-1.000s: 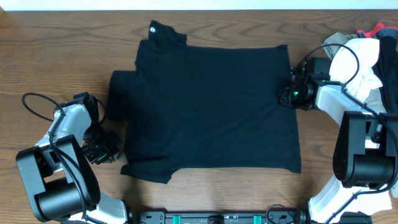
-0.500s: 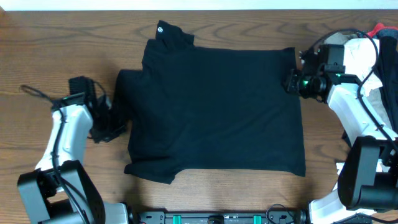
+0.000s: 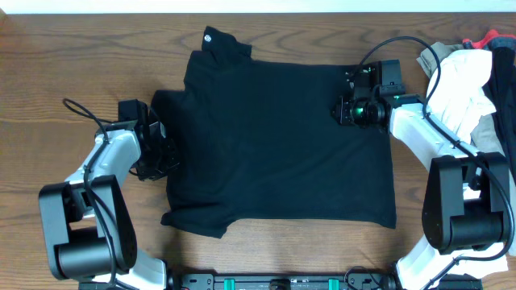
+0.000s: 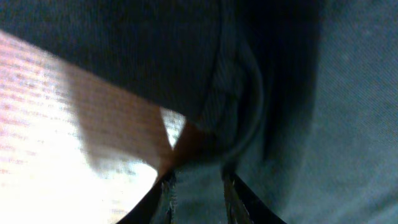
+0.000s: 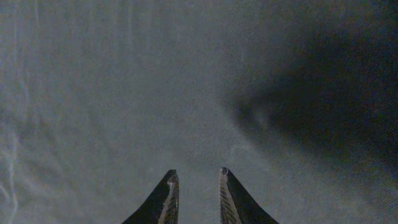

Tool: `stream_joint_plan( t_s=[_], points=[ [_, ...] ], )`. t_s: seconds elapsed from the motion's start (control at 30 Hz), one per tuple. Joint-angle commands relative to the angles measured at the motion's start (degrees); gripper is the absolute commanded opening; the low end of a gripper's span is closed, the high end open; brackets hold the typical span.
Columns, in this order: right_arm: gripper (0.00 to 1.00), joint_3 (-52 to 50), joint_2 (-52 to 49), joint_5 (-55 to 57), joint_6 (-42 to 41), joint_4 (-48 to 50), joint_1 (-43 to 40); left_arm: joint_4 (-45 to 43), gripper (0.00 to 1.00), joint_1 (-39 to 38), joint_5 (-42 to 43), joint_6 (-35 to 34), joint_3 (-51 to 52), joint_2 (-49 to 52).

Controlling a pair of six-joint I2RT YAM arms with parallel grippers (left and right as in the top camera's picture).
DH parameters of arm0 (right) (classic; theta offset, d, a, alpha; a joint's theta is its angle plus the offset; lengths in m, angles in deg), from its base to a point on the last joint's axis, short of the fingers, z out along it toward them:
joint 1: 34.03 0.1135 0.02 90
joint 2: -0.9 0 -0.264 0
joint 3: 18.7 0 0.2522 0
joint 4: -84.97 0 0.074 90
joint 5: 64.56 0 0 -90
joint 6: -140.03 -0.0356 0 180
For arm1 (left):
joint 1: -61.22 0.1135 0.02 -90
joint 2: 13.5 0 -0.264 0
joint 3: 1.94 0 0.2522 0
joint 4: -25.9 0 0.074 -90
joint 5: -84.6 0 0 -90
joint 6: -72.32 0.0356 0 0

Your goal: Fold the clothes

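The black shirt [image 3: 274, 137] lies spread flat on the wooden table, with its white round logo [image 3: 208, 35] on a sleeve, far left. My left gripper [image 3: 161, 153] is at the edge of the shirt's left sleeve. In the left wrist view [image 4: 198, 186] its fingers stand a little apart with dark sleeve fabric and a hem fold [image 4: 242, 106] between and ahead of them. My right gripper [image 3: 345, 110] is over the shirt's upper right part. In the right wrist view [image 5: 196, 177] its fingers stand narrowly apart just above smooth fabric and hold nothing.
A pile of white, grey-beige and red garments [image 3: 472, 76] lies at the right table edge behind my right arm. Bare wood [image 3: 72, 72] lies left of the shirt. A black cable [image 3: 81, 109] loops by my left arm.
The shirt slid a little right early on and has lain still since. My left gripper moved right onto the sleeve edge. My right gripper left the shirt's right edge and moved left over the fabric.
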Motion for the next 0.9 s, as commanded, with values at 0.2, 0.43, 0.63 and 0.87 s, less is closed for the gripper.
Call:
stream_joint_plan(
  t_s=[0.2,0.43,0.63,0.87],
  points=[
    [0.23,0.1,-0.4,4.5,0.9,0.5,0.2,0.3,0.06,0.0,-5.2,1.2,0.4,1.0],
    [0.24,0.1,-1.7,9.7,0.4,0.2,-0.1,1.8,0.06,0.0,-10.5,-1.0,0.9,1.0],
    [0.21,0.1,-6.8,10.7,0.2,-0.5,-1.2,2.6,0.06,0.2,-14.7,-4.1,2.5,1.0],
    [0.17,0.1,-11.3,15.4,-1.7,-2.1,-3.0,4.8,0.06,1.9,-16.9,-6.9,2.6,1.0]
  ],
)
